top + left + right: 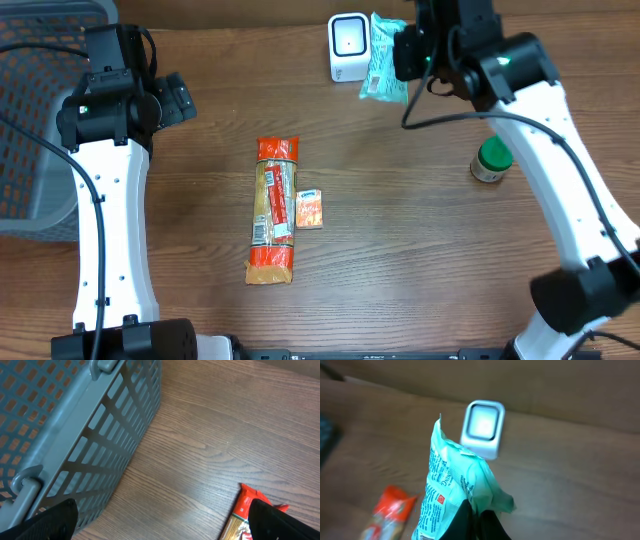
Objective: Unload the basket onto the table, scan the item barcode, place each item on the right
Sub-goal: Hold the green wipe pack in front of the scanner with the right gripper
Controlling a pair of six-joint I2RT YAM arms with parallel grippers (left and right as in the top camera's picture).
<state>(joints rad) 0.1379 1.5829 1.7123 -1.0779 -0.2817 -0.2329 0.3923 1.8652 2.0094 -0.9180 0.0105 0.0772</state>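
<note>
My right jaws clamp the green packet [381, 70] beside the scanner [347, 45]; left jaws gape near the grey basket [60, 422]

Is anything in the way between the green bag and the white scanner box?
No, nothing visible is in the way. The right gripper holds the green bag close beside the scanner, and the scanner's lit face shows unblocked in the right wrist view.
</note>
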